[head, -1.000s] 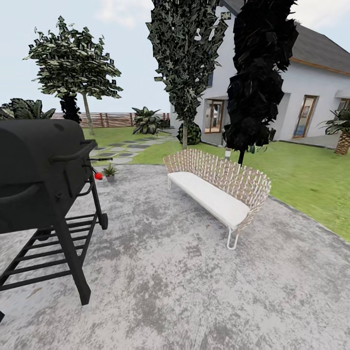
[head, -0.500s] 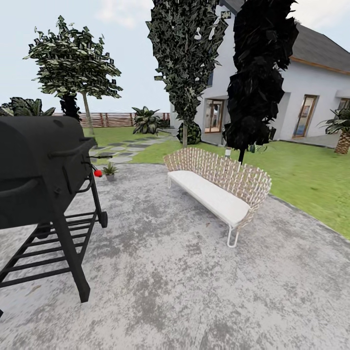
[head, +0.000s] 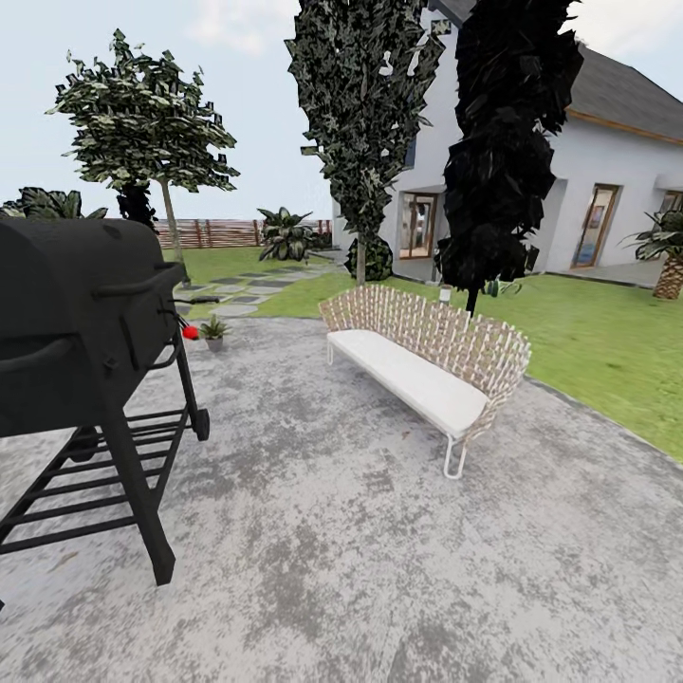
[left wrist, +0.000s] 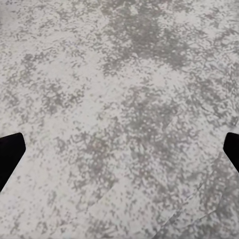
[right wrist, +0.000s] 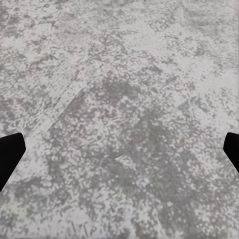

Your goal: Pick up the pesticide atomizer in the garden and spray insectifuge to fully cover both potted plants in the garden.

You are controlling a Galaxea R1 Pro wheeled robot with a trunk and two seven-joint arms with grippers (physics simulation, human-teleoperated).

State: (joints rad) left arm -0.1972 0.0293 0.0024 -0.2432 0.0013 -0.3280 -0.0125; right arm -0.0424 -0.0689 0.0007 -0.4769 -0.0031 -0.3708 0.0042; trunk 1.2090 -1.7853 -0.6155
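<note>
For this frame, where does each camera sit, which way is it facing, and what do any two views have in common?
Head view: on the robot's head, facing forward over the mottled grey paved patio toward a black barrel grill, a white wicker bench and one small green potted plant; no arm shows.
Left wrist view: near the left tool, aimed down at paving; dark fingertips at both edges.
Right wrist view: near the right tool, likewise over paving; fingertips wide apart.
Shared: both wrist views show grey paving between open fingers.

open patio between grill and bench
</note>
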